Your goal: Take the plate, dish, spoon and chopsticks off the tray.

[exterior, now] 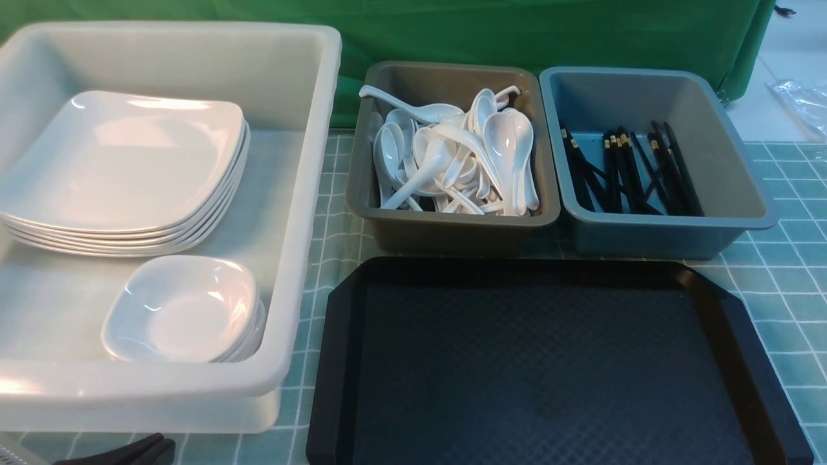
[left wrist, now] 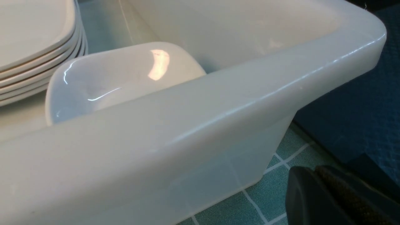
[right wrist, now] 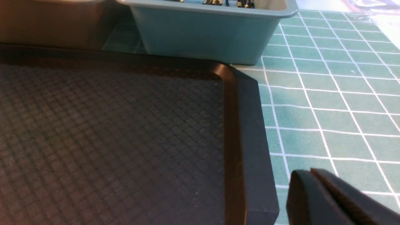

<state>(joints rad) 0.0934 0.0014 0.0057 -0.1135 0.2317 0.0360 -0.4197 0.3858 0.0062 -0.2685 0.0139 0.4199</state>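
The black tray (exterior: pixel 549 361) lies at the front with nothing on its cross-hatched floor. A stack of large white plates (exterior: pixel 123 161) and a stack of small white dishes (exterior: pixel 184 310) sit in the white tub (exterior: pixel 310 194). Several white spoons (exterior: pixel 452 155) fill the grey bin (exterior: pixel 452 232). Several black chopsticks (exterior: pixel 627 168) lie in the blue-grey bin (exterior: pixel 646 239). My left gripper (exterior: pixel 155 445) is shut and empty, low in front of the tub's near wall (left wrist: pixel 218 93). My right gripper (right wrist: pixel 309 173) is shut and empty, over the cloth just off the tray's right rim (right wrist: pixel 250 140).
A green checked cloth (exterior: pixel 788 271) covers the table. The tub stands left of the tray and the two bins stand behind it. A green curtain (exterior: pixel 517 32) hangs at the back. In the left wrist view, a dish (left wrist: pixel 118 75) shows over the tub rim.
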